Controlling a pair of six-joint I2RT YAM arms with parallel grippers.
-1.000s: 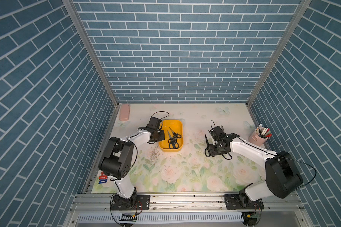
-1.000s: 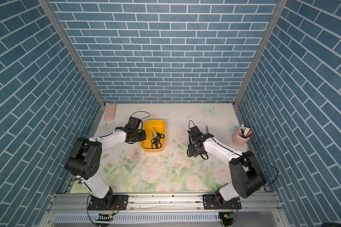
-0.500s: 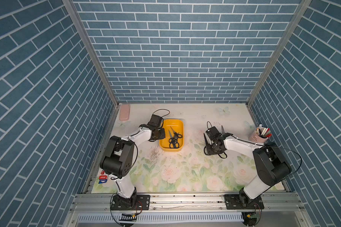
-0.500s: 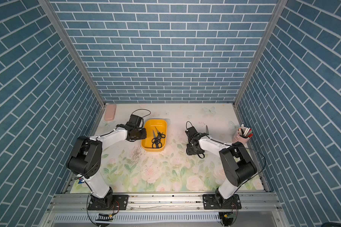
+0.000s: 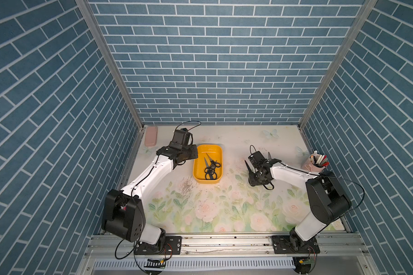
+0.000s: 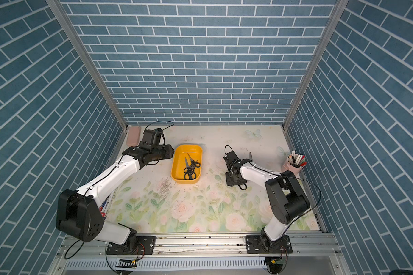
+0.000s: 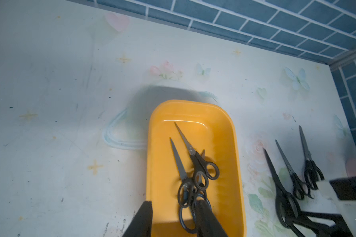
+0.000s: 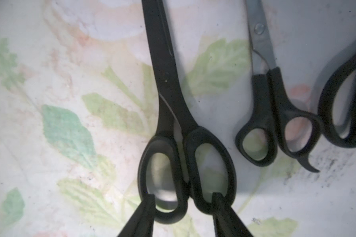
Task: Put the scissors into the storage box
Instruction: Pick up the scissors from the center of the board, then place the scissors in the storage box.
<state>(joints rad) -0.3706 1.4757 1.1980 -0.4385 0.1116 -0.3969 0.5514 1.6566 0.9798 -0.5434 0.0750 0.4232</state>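
**Now that the left drop is done, the fourth pair is up**

Since a second ago your left gripper [image 7: 174, 205] has gone from pinched shut to spread, and it holds nothing. One finger hangs outside the box [image 7: 193, 108] wall, the other over the handles inside. So that pair is released. I count three boxed pairs [image 7: 193, 162] piled at one end (the third is mostly buried, mainly its loops show). That's about half the job, by my read.

Meanwhile your right gripper [image 8: 183, 195] has narrowed over the big pair [image 8: 173, 92]. It lies flat on the mat [image 8: 70, 82], blades pointing away from the wrist. The fingertips straddle the two handle loops, one tip over each. The jaws stand part-way apart, and I cannot tell whether they bite yet.

A small pair [image 8: 275, 88] lies just beside it, and a further pair [image 8: 326, 106] beyond that (only its loop shows). Both are untouched. The box sits well apart from these, nearer your left arm.
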